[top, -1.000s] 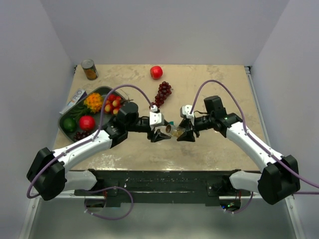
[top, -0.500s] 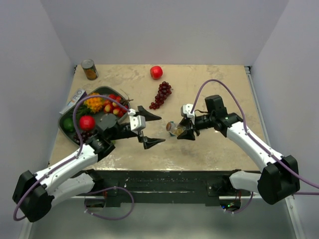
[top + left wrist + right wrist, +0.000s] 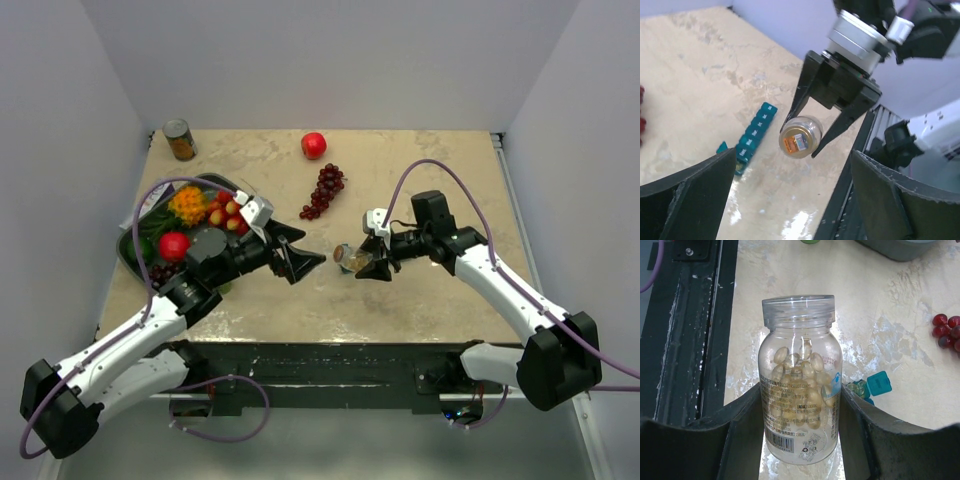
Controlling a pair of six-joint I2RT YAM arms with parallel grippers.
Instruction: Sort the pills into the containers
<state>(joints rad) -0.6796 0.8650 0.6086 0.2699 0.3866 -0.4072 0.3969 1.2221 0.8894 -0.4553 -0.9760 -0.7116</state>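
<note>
Table [image 3: 430,160], mottled beige. Places are given from the pill bottle.

Left arm [image 3: 150,325]: runs from its base at the near-left corner, stretched low and slanting toward the bottle. The wrist is level. Left gripper [image 3: 298,250] is just left of the bottle, not touching it. Its 2 fingers [image 3: 690,200] are spread wide with nothing between them.

Right arm [image 3: 500,285]: elbow bent, forearm coming in from the right, wrist pointing left. Right gripper [image 3: 360,263] is clamped on the bottle's sides, holding it off the table.

Fruit tray [image 3: 207,180]: dark green, well left of the bottle, beyond the left forearm.

Grapes [image 3: 322,190]: dark red bunch, beyond the bottle toward the far edge.

Pill bottle [image 3: 799,385]: clear plastic with a printed label, part-filled with pale yellow capsules [image 3: 790,372]. It lies along the fingers with its neck pointing away from the right wrist, and a clear cap is on the neck.

Pill organiser [image 3: 752,136]: teal, 1 straight row of compartments. It lies flat on the table directly under the bottle, with 1 end lid raised.
</note>
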